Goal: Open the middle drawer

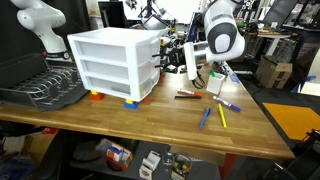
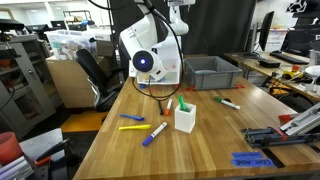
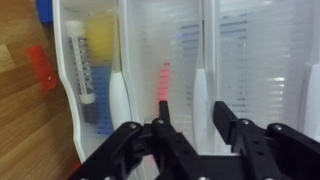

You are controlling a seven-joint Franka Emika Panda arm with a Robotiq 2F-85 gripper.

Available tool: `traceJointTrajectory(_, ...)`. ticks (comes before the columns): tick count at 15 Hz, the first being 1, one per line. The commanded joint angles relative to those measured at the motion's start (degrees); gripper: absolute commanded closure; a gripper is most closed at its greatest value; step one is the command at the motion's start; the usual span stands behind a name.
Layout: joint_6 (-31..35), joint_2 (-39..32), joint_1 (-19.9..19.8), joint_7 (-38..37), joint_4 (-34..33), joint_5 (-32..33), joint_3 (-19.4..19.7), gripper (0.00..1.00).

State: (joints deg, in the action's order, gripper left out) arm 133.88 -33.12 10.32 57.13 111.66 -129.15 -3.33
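A small white three-tier cabinet (image 1: 105, 45) stands on the wooden table (image 1: 170, 125). Its middle drawer (image 1: 148, 61) looks closed. In the wrist view the cabinet appears turned sideways; the middle drawer (image 3: 175, 40) is the centre column and its white handle (image 3: 200, 95) lies between my fingers. My gripper (image 3: 192, 125) is open, with one finger on each side of that handle, close to the drawer front. In an exterior view my gripper (image 1: 164, 55) is at the cabinet's front face. In the other exterior view the arm's wrist (image 2: 147, 60) hides the gripper and most of the cabinet (image 2: 172, 68).
The bottom drawer (image 3: 90, 60) holds yellow, blue and white items. Red and blue blocks (image 1: 130, 101) sit under the cabinet. A black dish rack (image 1: 45, 88) stands beside it. Markers (image 1: 212, 116) and a white cup (image 2: 184, 118) lie on the table, with a grey bin (image 2: 212, 72) further off.
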Motion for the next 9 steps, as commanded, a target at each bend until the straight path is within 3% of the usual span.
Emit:
traceJointTrajectory(1, -2.6, -0.6, 1.1, 3.1, 0.0, -4.3, 1.3, 0.81)
traceJointTrajectory(4, -3.8, -0.5, 1.1, 4.0, 0.3, -5.6, 1.5, 1.00)
traceJointTrajectory(9, -4.0, 0.0, 1.1, 5.2, 0.9, -5.4, 1.6, 0.95)
